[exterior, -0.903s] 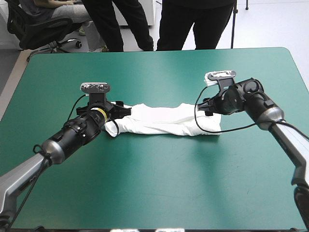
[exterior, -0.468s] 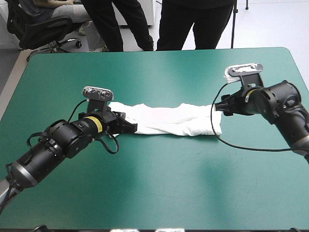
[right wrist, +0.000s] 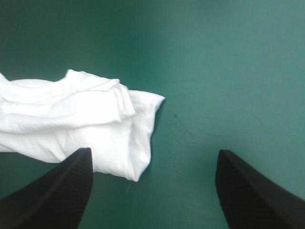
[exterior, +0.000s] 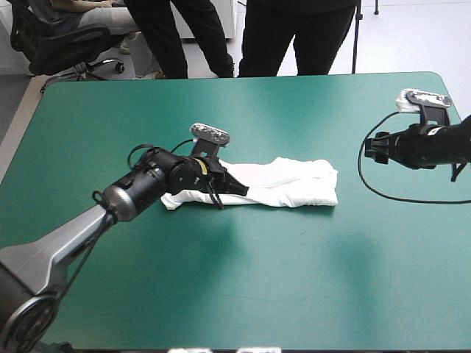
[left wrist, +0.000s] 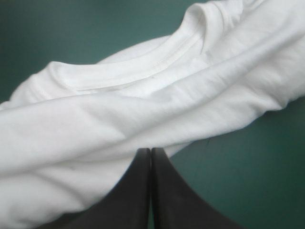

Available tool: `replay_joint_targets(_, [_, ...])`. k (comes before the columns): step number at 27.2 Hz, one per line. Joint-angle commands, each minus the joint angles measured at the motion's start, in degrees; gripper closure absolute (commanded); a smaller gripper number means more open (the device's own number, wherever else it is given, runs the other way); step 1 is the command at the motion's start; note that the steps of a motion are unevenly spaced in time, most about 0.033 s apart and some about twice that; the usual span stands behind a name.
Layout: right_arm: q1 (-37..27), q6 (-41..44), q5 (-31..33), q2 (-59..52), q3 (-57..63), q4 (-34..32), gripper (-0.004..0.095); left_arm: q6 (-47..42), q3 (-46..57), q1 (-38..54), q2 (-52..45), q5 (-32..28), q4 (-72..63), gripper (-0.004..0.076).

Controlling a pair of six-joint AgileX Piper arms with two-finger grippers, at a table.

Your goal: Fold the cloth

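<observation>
T-shirt [exterior: 294, 184]: I've got it as a long, narrow white band, folded over on itself lengthwise, with soft creases along it.
Where it lies: flat on the teal-green tabletop [exterior: 257, 279], about mid-depth and a little toward the right side, running left to right.
Done so far: by my read the lengthwise folds are in. The sleeves look tucked away, and the collar [left wrist: 157, 62] shows along the top layer in the left wrist view.
Left to do: I judge the band needs folding end over end into a compact bundle. The end nearest the right arm sits fairly square, while the left end is looser and tapers.
Left end effector [exterior: 239, 186]: above the left part of the band, black fingers brought together into one point [left wrist: 151, 150] with the tip clear above the cloth's near edge.
Right end effector [exterior: 372, 149]: well clear of the shirt, out near the tabletop's right edge, fingers spread wide [right wrist: 153, 151] with nothing between them. The shirt's right end [right wrist: 71, 124] lies ahead of it.
Hard to make out: the left arm covers part of the band in the high view, so I can't count the layers there.
</observation>
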Motion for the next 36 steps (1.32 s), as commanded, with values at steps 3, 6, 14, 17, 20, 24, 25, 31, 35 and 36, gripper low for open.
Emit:
replay_joint_targets(3, [-3.33,-12.98,1.29,3.01,-1.10,15.03,0.0233,5.57,-7.00,-0.49,6.51,-1.27,-6.32,0.0728])
replay_joint_targets(6, [-3.22,-16.01,3.38,5.46,-1.10,16.52,0.0233,5.57,-10.06,-0.49,10.78,-0.97,-6.42,0.0728])
replay_joint_targets(14, [-3.22,-19.03,4.82,10.02,-1.10,19.44,0.0232,5.57,-15.37,-0.49,17.60,1.82,-6.54,0.0728])
replay_joint_targets(17, [-3.22,-19.03,6.29,12.84,-1.10,19.44,0.0232,5.57,-15.49,-0.49,18.26,1.82,-7.74,0.0728])
replay_joint_targets(20, [-3.12,-19.17,7.13,15.84,-1.10,20.65,0.0231,5.57,-15.49,-0.49,18.43,1.82,-7.74,0.0728])
replay_joint_targets(24, [-1.06,-20.46,8.65,20.04,-1.10,22.25,0.0231,5.57,-15.70,-0.49,18.43,2.82,-7.97,0.0728])
replay_joint_targets(25, [0.32,-20.88,8.65,22.35,-1.10,21.97,0.0231,5.57,-15.70,-0.49,18.43,3.01,-7.97,0.0728])
replay_joint_targets(31, [2.85,-21.85,7.59,27.68,-1.10,22.34,0.0231,5.57,-16.16,-0.49,18.43,4.23,-7.97,0.0728])
replay_joint_targets(35, [2.99,-21.85,6.75,29.37,-1.10,22.75,0.0231,5.57,-16.16,-0.49,18.23,4.12,-7.97,0.0728])
replay_joint_targets(36, [2.99,-21.85,6.75,29.91,-1.10,23.06,0.0232,5.57,-16.16,-0.49,18.23,3.97,-7.97,0.0728])
